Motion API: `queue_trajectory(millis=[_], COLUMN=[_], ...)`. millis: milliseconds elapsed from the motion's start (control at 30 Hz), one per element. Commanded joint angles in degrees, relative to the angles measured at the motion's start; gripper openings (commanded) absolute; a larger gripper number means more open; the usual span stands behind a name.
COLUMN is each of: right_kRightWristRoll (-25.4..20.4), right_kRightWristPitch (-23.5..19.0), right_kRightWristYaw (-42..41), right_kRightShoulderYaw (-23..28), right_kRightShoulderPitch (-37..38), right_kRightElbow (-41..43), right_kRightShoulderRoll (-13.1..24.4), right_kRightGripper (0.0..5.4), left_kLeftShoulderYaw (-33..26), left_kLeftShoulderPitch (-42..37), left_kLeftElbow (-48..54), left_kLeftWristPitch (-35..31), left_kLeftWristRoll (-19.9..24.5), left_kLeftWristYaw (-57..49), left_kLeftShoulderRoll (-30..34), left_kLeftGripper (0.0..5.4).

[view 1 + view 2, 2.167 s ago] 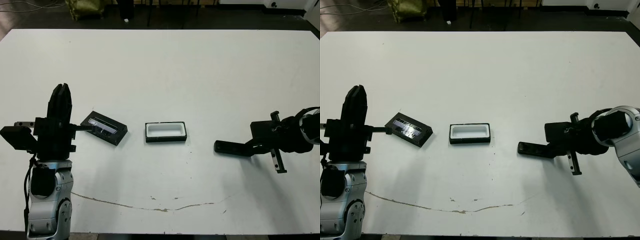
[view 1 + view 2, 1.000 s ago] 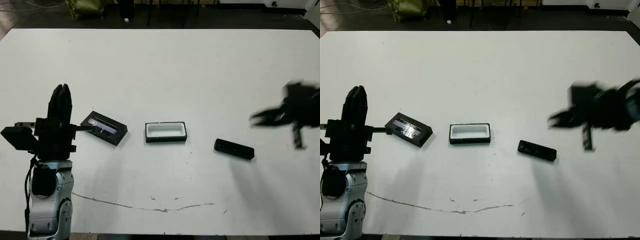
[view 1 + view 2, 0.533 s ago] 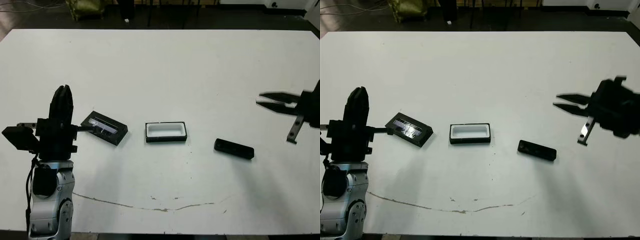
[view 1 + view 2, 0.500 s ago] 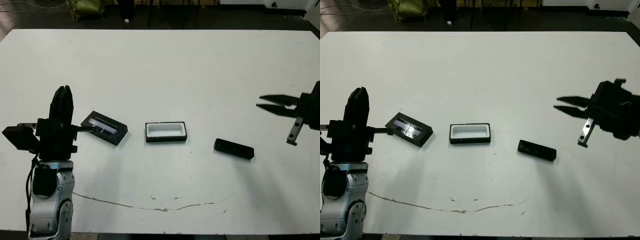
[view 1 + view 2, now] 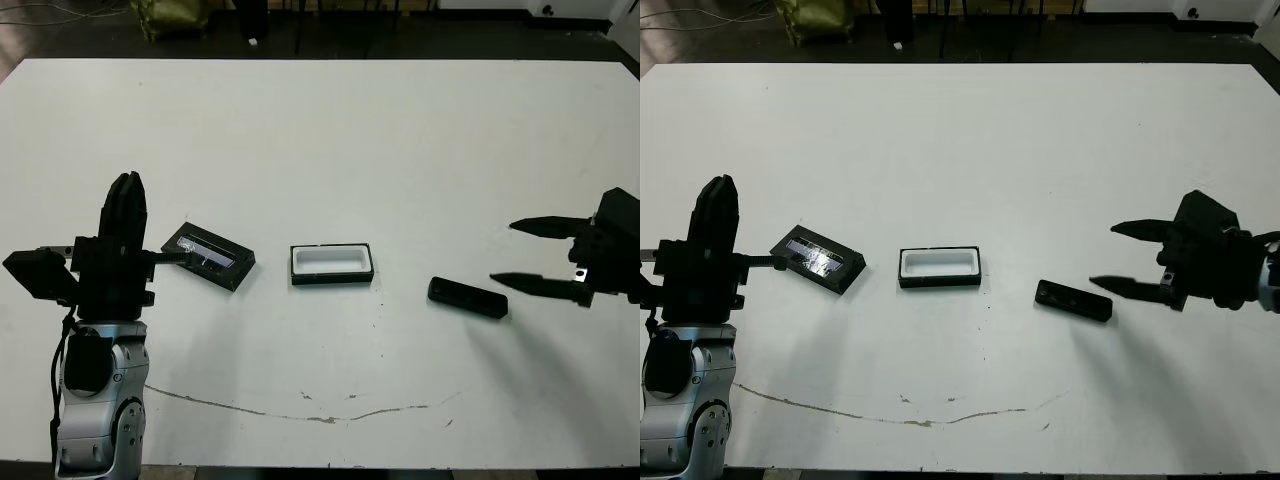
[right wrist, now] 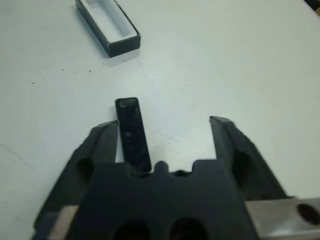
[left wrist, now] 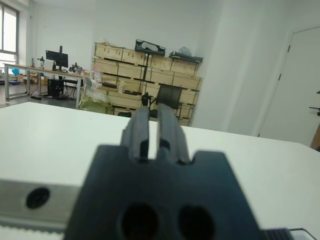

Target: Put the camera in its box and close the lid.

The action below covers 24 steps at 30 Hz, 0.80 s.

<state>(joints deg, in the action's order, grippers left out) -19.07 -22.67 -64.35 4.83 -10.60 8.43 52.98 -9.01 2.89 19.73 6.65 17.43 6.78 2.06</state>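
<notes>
1. One camera (image 5: pixel 468 298) lies on the table.
2. One box (image 5: pixel 332 264) with a white inside.
3. One lid (image 5: pixel 209 256).
4. Two grippers: left gripper (image 5: pixel 124 212), right gripper (image 5: pixel 527 255).
</notes>
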Motion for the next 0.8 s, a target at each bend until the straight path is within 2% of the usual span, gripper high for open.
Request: queue_trajectory(millis=[33,167,267,467,567,800], right_kRightWristRoll=[-2.0,-4.8,-7.3,-8.0,-7.2,-6.2], right_kRightWristPitch=[-3.4,-3.7,-2.3,0.0,0.6,0.3], right_kRightWristYaw=[-0.5,-3.1,-6.6,-11.6,-12.3,-13.1], right_kRightShoulderYaw=[-0.8,-1.2,-1.2,-2.2,-3.0,-4.8], right_kRightShoulderPitch=[0.5,0.1,-1.2,-3.5,-4.0,-4.5], right_kRightElbow=[-0.4,-3.4,-9.0,-16.4,-17.6,-19.4], right_kRightShoulderRoll=[-0.6,-2.0,-4.1,-6.2,-6.4,-7.3], right_kRightGripper=[4.56,5.39,5.39,5.39,5.14,3.61], left_kLeftShoulderYaw=[-0.2,-0.1,0.0,0.2,0.1,0.1], left_kLeftShoulderPitch=[0.8,0.9,1.0,0.9,0.8,0.7], left_kLeftElbow=[-1.0,-0.9,-0.6,-0.8,-0.7,-0.3], left_kLeftWristPitch=[-0.2,-0.4,-0.8,-0.7,-1.1,-1.8], left_kLeftWristRoll=[0.0,0.4,0.2,0.0,0.4,0.1], left_kLeftWristYaw=[0.2,0.1,-0.2,-0.3,-0.2,-1.1], left_kLeftShoulderRoll=[0.1,-0.1,-0.2,-0.2,-0.2,-0.2], left_kLeftGripper=[0.00,0.00,0.00,0.00,0.00,0.00])
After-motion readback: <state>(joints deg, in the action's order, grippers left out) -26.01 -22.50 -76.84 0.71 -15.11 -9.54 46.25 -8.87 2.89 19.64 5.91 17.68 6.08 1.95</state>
